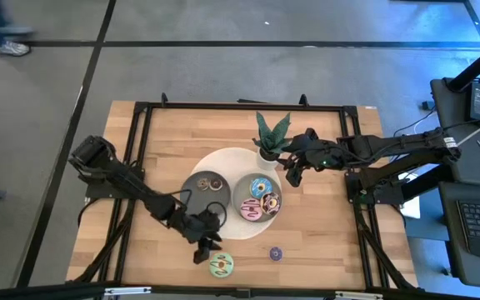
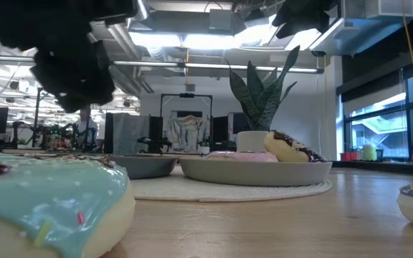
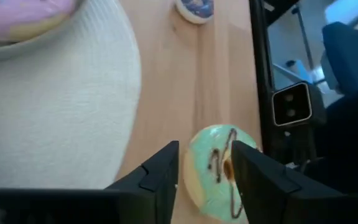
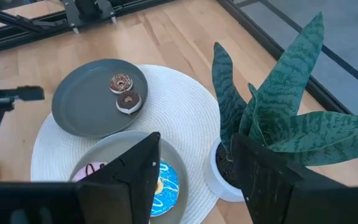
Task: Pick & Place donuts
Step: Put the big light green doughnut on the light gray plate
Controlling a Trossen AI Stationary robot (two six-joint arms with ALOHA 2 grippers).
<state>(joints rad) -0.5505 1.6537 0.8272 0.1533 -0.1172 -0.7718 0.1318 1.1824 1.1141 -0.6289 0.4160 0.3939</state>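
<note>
Donuts are what this is about, and most look already dished. On the white round mat (image 1: 233,160) sit two grey dishes: the right-hand dish (image 1: 242,193) holds the big ones, a blue donut (image 1: 262,187), a pink donut (image 1: 251,208) and a brown sprinkled donut (image 1: 270,202), while the left-hand dish (image 1: 192,188) carries two mini donuts (image 1: 207,184). Two remain on the bare wood near the table's front edge, by my reckoning: the large green donut (image 1: 221,265) with a brown squiggle, and a small purple mini donut (image 1: 276,253) well to its right. The left gripper (image 1: 204,247) hangs just over the green one, fingers parted and empty, the donut showing between them. The right gripper (image 1: 293,169) waits beside the potted snake plant (image 1: 271,133), likewise spread open, holding nothing.
</note>
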